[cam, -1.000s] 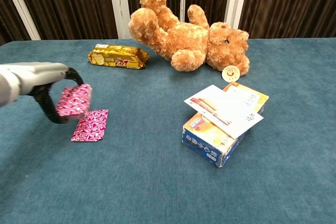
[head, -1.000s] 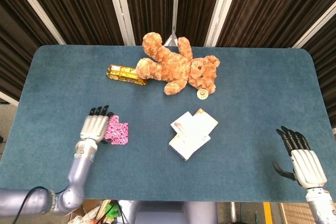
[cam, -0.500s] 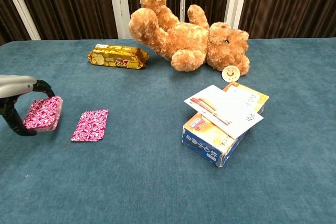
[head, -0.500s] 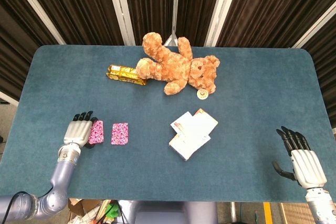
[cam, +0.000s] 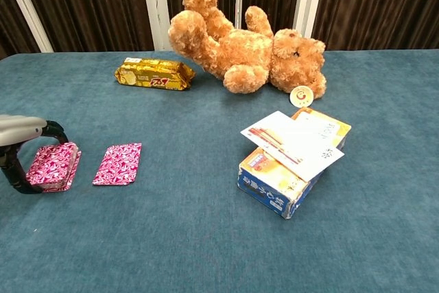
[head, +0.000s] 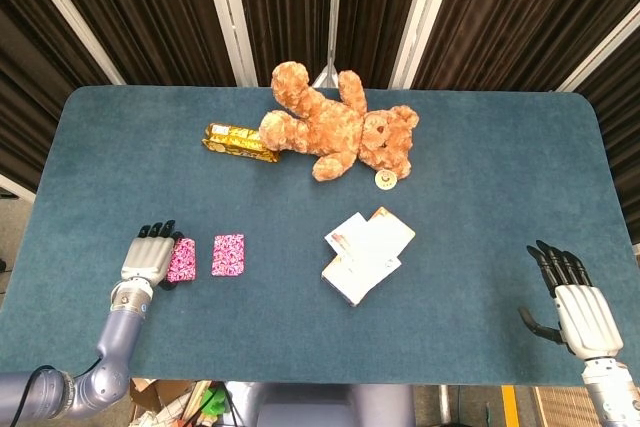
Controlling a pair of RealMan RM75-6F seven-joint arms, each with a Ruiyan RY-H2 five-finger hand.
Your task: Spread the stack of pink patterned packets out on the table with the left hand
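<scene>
**Spreading the packets: one down, the rest in your left hand**

Holding the remaining stack of pink patterned packets (cam: 53,166) low over the table's left part, your left hand (head: 148,256) has its dark fingers curled around the stack's outer side; in the chest view the stack sits at or just above the blue felt table (cam: 206,238), and I cannot tell whether it touches. One single pink patterned packet (head: 228,255) already lies flat just beside the stack, apart from it, so the spread looks barely begun.

Watch these risks:

- Letting go of the whole stack at once would leave a pile, not a spread. Several packets seem pressed together, and slick packets tend to slide off in clumps.
- Dragging sideways on the felt could fold or flip a packet.
- You are on the table's left side; a packet pushed far outward could slip off.
- Laying the next one toward the single packet may overlap it.

Your right hand (head: 578,309) rests far off at the table's right corner, fingers loosely extended and grasping nothing.
</scene>
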